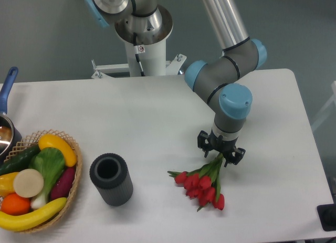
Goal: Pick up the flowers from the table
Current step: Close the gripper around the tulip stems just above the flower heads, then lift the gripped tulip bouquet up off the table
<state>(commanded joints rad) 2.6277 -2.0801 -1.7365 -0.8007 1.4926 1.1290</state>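
The table [131,112] fills most of the frame, white and smooth, and that smoothness is my first worry: nothing on it would stop a light bunch from skating sideways if I nudge it instead of gripping it.

My arm [223,80] comes down from the top centre and bends to right of centre, with the wrist pointing straight down. If I press too low from this pose, I judge the fingertips would jam on the tabletop.

At the lower left sits a basket [76,172] of fruit and vegetables, and just right of it a dark ribbed cylinder [111,179] stands upright. Both are well apart from my work, so I see little chance of knocking them unless a lift swings wide to the left.

The flowers [202,184] lie flat on the table at lower centre-right, red heads fanned toward the bottom of the frame, green stems running up and to the right into my claw.

My claw [220,155] sits right over the stem ends, fingers to either side of them. Whether the fingers are spread or already pinching the stems, I cannot tell from this view.

The stems are thin, and I am near their very tips. I judge that a grip so far from the heavy heads could let the bunch droop, twist or slip out on the lift, or that a single stem could escape the pinch.
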